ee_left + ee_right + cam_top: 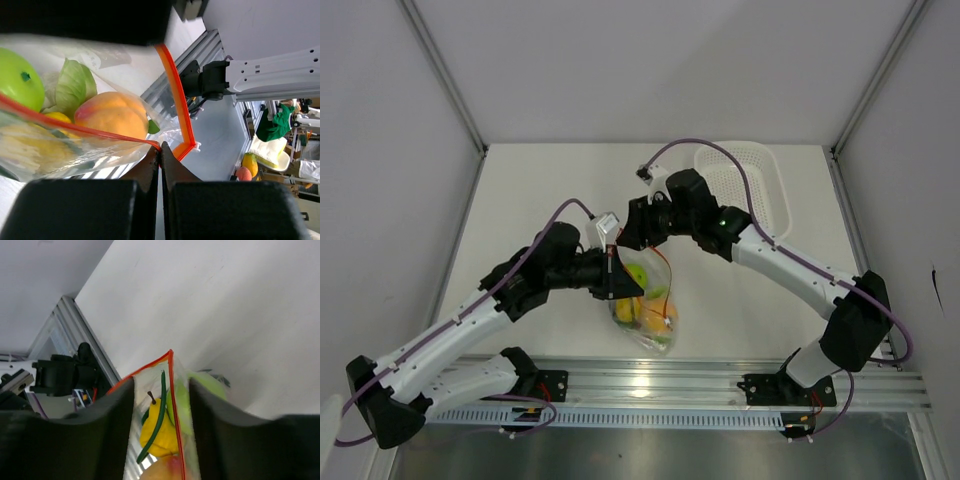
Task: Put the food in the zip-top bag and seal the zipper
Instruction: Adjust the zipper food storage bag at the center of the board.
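- The zip-top bag (pixel 648 318), made of clear, crinkled film, is seen near the middle of the matt white table (pixel 540 190). It is just beyond the ribbed metal rail (pixel 650 382) at the near edge and lies between the two grippers.
- The zipper (pixel 175 95) is shown as a thin, glossy red-orange strip along the bag's mouth, and it is folded to a sharp corner.
- The left gripper (pixel 160 152) is clamped on the zipper at that corner, its black fingers pressed together.
- The right gripper (pixel 162 385) is held astride another corner of the bag. Its dark fingers are spread apart and the strip is not pinched between them.
- This food is contained in the bag:
  - a smooth, round green apple (pixel 17 80)
  - a pale, veined leafy piece (pixel 72 85)
  - an orange-yellow round fruit (pixel 112 115) with a red blush
  - a yellow piece (pixel 157 427)
  - a thin, curved green stalk (pixel 161 410)
- A white perforated plastic basket (pixel 760 175), oblong with rounded corners, is placed at the far right, well apart from the bag.
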`<act>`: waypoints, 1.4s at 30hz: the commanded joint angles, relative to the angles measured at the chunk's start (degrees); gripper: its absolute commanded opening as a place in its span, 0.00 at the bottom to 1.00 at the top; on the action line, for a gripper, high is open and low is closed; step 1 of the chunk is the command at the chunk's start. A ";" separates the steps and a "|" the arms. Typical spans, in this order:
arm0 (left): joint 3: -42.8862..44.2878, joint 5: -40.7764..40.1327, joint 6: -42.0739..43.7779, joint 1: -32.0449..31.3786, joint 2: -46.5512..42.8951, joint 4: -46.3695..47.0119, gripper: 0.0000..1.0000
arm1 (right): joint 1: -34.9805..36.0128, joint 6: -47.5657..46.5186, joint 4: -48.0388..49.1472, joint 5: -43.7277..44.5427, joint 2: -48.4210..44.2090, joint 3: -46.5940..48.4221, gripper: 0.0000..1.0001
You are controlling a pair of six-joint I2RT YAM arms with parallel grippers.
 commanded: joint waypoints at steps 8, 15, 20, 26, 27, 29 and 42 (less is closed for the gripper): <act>1.43 -2.68 -6.27 -0.36 1.32 6.76 0.01 | 0.12 -8.89 -6.32 8.66 -13.30 2.40 0.99; 2.74 -3.48 -6.80 -0.36 2.20 6.42 0.01 | 0.21 -9.88 -12.23 10.61 -24.80 -4.35 0.99; 2.92 -3.57 -6.71 -0.36 2.38 6.42 0.01 | 3.53 -8.73 -15.12 2.01 -31.25 -12.97 0.99; 3.01 -3.65 -6.71 -0.36 2.64 6.24 0.01 | 12.33 -6.81 -19.70 7.95 -32.83 -14.38 0.88; 3.01 -3.74 -6.62 -0.36 2.64 6.24 0.01 | 13.82 -6.28 -19.18 8.49 -33.27 -14.73 0.86; 3.01 -3.92 -6.71 -0.36 2.64 6.24 0.01 | 14.62 -4.61 -17.77 9.55 -34.32 -16.49 0.81; 3.27 -3.74 -6.54 -0.36 2.29 5.71 0.01 | 19.98 0.85 -12.05 16.66 -29.50 -20.98 0.41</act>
